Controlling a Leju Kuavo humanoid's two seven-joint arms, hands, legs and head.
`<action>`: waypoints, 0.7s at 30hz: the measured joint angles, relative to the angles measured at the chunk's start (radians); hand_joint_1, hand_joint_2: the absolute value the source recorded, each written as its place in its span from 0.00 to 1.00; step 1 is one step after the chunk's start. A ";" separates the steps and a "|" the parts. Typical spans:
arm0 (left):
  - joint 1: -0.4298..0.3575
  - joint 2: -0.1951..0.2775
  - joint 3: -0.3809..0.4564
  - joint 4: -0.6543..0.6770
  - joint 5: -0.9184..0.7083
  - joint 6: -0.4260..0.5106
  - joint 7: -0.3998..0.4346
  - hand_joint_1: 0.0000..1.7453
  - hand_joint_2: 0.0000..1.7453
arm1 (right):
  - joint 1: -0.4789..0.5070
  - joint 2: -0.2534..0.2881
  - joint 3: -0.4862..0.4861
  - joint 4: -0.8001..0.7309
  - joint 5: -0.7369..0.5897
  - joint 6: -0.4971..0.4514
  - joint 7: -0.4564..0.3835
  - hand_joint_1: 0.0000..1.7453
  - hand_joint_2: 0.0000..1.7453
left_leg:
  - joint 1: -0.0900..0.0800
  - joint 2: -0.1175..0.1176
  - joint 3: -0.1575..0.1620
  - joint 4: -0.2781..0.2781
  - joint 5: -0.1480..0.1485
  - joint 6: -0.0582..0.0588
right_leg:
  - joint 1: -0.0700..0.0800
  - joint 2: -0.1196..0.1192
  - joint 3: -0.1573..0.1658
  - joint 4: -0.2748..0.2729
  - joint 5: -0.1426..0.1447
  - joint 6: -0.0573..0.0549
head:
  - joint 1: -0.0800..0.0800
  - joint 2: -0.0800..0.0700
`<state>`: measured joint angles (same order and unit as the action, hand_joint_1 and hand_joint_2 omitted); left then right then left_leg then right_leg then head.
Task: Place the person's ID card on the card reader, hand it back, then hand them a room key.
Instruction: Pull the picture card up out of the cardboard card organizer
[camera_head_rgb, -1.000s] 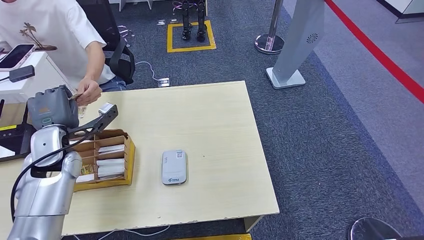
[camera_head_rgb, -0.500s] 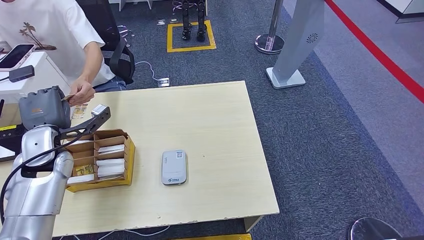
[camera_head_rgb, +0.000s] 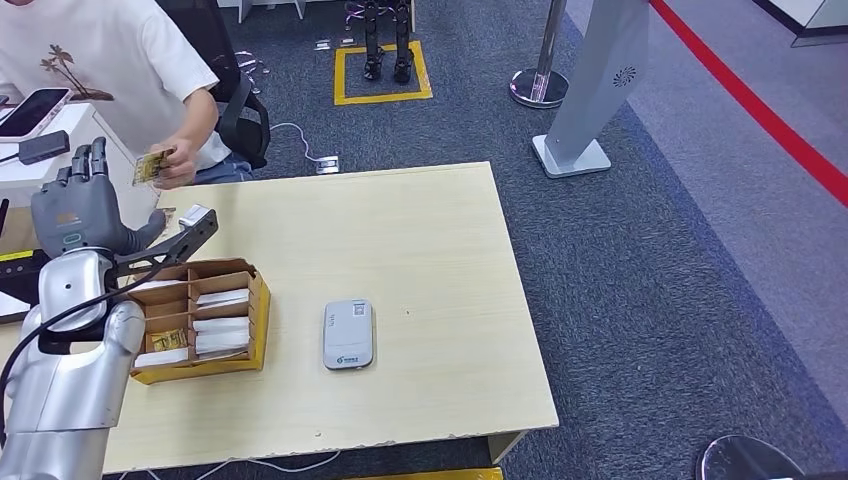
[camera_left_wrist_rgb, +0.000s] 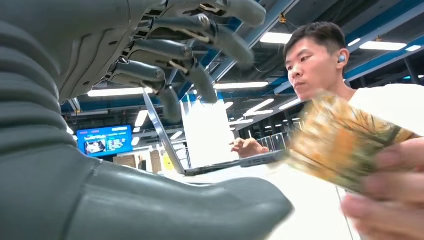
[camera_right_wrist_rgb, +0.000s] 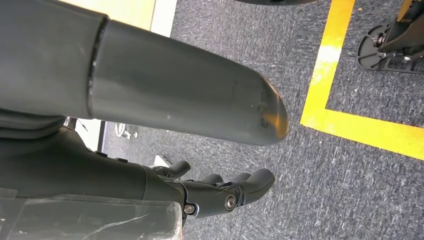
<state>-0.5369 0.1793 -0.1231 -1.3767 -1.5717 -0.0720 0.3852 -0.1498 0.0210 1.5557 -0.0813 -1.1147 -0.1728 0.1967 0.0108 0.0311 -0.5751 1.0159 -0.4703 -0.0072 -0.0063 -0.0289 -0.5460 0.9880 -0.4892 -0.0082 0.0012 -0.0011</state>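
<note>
**Hands, card and desk fittings at the reception desk**

Left hand (camera_head_rgb: 78, 205): raised above the far-left part of the desk (camera_head_rgb: 420, 240), fingers (camera_left_wrist_rgb: 200, 37) spread upward and apart, thumb out to the side, nothing in its grasp. Wrist view shows the thumb and fingers well separated with open air between them.

ID card (camera_head_rgb: 150, 167): yellowish, patterned, held in the person's hand (camera_head_rgb: 176, 166) just beyond the robot's fingertips and apart from them. In the left wrist view the card (camera_left_wrist_rgb: 340, 142) is blurred, pinched at its edge by the person's fingers.

Person (camera_head_rgb: 110, 70): seated behind the desk's far-left corner, white short-sleeved shirt, arm reached forward with the card.

Right hand (camera_right_wrist_rgb: 225, 192): hanging beside the body over grey carpet with a yellow floor line; fingers open and extended, nothing in them.

Card reader (camera_head_rgb: 348, 334): small grey-white unit lying flat near the middle of the desk, nothing on top of it.

Cardboard organiser box (camera_head_rgb: 215, 318): on the desk left of the reader, divided into compartments that hold white cards; one compartment holds a yellowish card (camera_head_rgb: 168, 340).
</note>
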 joint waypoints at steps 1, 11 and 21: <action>0.000 0.000 -0.001 -0.005 0.000 -0.001 0.000 0.00 0.00 | 0.000 0.000 0.000 0.000 -0.002 0.000 0.000 0.00 0.00 | 0.000 0.000 0.000 0.000 0.000 0.000 | 0.000 0.000 0.000 0.000 0.000 0.000 | 0.000 0.000; 0.025 -0.034 -0.004 -0.067 0.000 0.000 -0.124 0.00 1.00 | 0.000 0.000 0.000 0.000 -0.028 -0.001 0.000 0.00 0.00 | 0.000 0.000 0.000 0.000 0.000 0.000 | 0.000 -0.001 0.000 0.000 0.000 0.000 | 0.000 0.000; 0.142 -0.141 0.004 -0.168 0.065 -0.018 -0.357 0.00 1.00 | 0.002 0.000 0.000 0.000 -0.071 -0.003 -0.004 0.00 0.00 | -0.001 0.002 0.000 0.000 -0.001 0.001 | -0.001 0.002 0.000 -0.001 0.000 0.000 | 0.000 0.000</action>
<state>-0.3952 0.0381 -0.1194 -1.5451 -1.5068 -0.0897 0.0282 -0.1474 0.0206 1.5557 -0.0813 -1.1860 -0.1759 0.1923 0.0100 0.0336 -0.5749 1.0161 -0.4716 -0.0063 -0.0069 -0.0272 -0.5459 0.9873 -0.4892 -0.0080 0.0015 -0.0011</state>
